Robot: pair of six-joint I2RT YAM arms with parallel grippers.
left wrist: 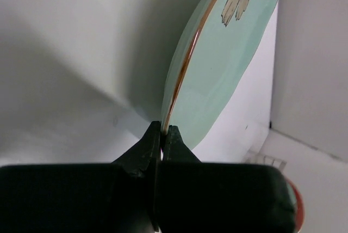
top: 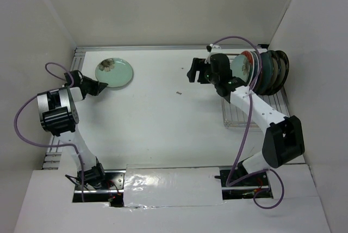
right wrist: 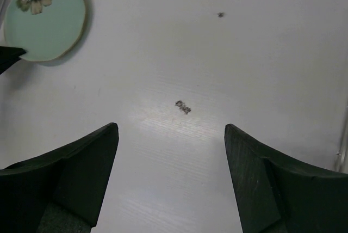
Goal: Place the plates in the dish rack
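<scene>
- Black fingertips of the left gripper point(left wrist: 162, 135) fill the bottom of the left wrist view, pressed together on the thin brown-edged rim of the mint plate point(left wrist: 228, 64), with almost no gap between them.
- From above, that pale mint plate, with a dark flower near its far edge, sits at the far left of the white table point(top: 163, 129), and the left gripper grips its near-left rim.
- Whether the plate's rim is raised off the table or rests flat cannot be told.
- Over the middle-right of the table hangs the right gripper point(right wrist: 169, 132); its jaws stand wide apart, with nothing between them but bare tabletop.
- Its wrist camera looks down on a small dark mark point(right wrist: 182, 107) on the table, with the mint plate well beyond at the upper left.
- At the far right edge of the table stands the dish rack point(top: 235, 118), a silver wire frame.
- Several plates point(top: 269, 69) stand upright on edge in its far half, packed face to face: a red-rimmed one and a mint one nearest the right arm, and dark teal ones behind.
- The near half of the rack is bare wire.
</scene>
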